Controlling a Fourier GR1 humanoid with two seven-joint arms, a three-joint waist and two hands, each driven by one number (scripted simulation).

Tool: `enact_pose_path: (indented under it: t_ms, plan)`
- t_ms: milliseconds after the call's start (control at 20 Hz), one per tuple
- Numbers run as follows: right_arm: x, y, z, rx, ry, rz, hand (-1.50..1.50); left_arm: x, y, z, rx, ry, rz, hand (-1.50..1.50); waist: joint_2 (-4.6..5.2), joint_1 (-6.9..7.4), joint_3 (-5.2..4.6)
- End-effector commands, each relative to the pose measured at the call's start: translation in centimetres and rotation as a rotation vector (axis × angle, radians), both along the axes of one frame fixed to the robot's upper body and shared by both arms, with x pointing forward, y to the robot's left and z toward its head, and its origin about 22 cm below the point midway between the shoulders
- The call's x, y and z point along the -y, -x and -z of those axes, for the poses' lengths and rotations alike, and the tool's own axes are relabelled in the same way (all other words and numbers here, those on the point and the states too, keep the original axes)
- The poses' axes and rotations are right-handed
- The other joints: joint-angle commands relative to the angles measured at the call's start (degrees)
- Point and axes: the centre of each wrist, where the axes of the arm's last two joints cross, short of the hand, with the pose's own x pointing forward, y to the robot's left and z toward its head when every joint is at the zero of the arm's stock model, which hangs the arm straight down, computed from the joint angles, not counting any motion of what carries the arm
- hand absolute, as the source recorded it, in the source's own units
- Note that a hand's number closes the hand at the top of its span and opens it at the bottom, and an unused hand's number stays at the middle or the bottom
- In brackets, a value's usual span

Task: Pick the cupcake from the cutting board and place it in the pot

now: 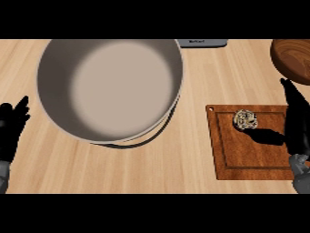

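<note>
A small cupcake [247, 119] with pale frosting sits near the back of a brown wooden cutting board [247, 157] at the right. My right hand [302, 123] hovers over the board's right edge, fingers straight and pointing away from me, just right of the cupcake and not touching it. A large grey pot [110, 86] fills the middle and left of the counter, seen from above with nothing inside. Resting at the far left edge is my left hand [6, 132], open with fingers up.
A dark wooden bowl [302, 59] stands at the back right, close behind my right hand. A grey flat object [201, 43] lies at the back edge behind the pot. Bare wooden counter lies between pot and board.
</note>
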Motion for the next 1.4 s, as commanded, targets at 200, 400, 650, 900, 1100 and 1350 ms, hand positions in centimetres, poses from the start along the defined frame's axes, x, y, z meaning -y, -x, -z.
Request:
enact_pose_path:
  t_ms: [200, 400, 650, 900, 1100, 1350]
  plan:
    - [-4.5, 0.1, -5.7, -0.45, 0.065, 0.021, -1.5, 0.3, -0.6, -0.1, -0.01, -0.006, 0.012, 0.0, 0.29, 0.8, 0.1]
    - [-6.0, -0.4, -8.2, -0.555, 0.048, 0.002, -1.5, 1.5, -1.1, -1.0, 0.005, 0.0, 0.026, 0.0, 0.42, 1.37, 0.31]
    - [-7.7, -1.3, -9.0, -0.573, 0.022, 0.098, -1.5, 0.7, 0.4, 0.3, -0.012, 0.018, 0.035, 0.0, 0.44, 2.12, 0.3]
    - [-5.0, -1.0, -6.9, -0.608, 0.007, 0.109, -1.5, 0.9, -0.1, -0.4, 0.01, 0.003, 0.003, 0.0, 0.5, 1.33, 0.39]
    - [-4.5, -2.6, -3.9, -0.632, 0.01, 0.125, -1.5, 1.4, 0.1, 1.1, 0.009, -0.012, 0.023, 0.0, 0.73, 1.64, 0.39]
    - [-3.9, -3.5, -2.2, -0.656, 0.012, 0.118, -1.5, 0.0, 0.0, -0.7, 0.022, -0.003, 0.031, 0.0, 0.67, 1.66, 0.42]
